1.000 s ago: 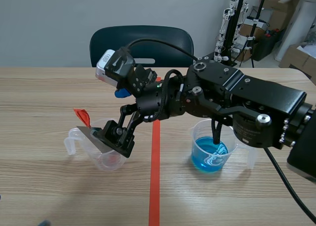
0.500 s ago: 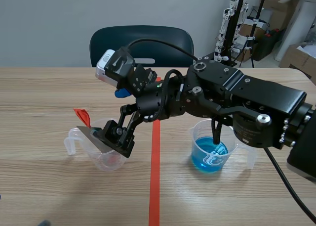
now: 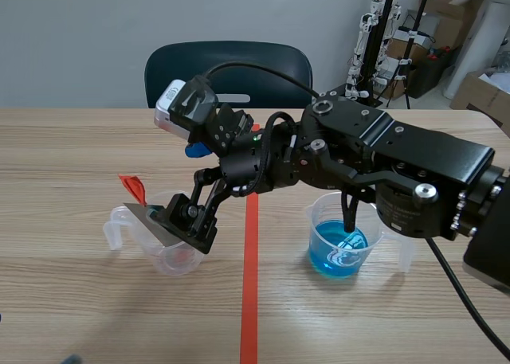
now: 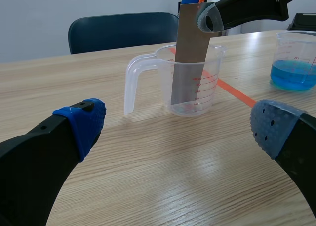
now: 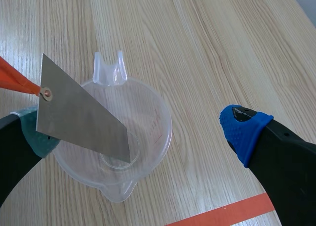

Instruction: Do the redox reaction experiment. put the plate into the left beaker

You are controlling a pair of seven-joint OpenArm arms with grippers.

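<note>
Plate [image 5: 81,114] stood tilted, its lower end inside the left beaker [image 5: 167,118] and its top apparently resting against one side of the right gripper [image 5: 143,133], which gaped wide and clamped nothing. The left gripper [image 4: 180,129], likewise spread and empty, sat short of the beaker.

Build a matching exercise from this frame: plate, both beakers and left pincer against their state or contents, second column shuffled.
1. metal plate
2. left beaker
3. right beaker
4. left pincer

A. holds blue liquid
B. open, nothing between its fingers
C. grey, standing inside a beaker
D. clear, with a grey sheet leaning in it

Pairs: 1-C, 2-D, 3-A, 4-B
</note>
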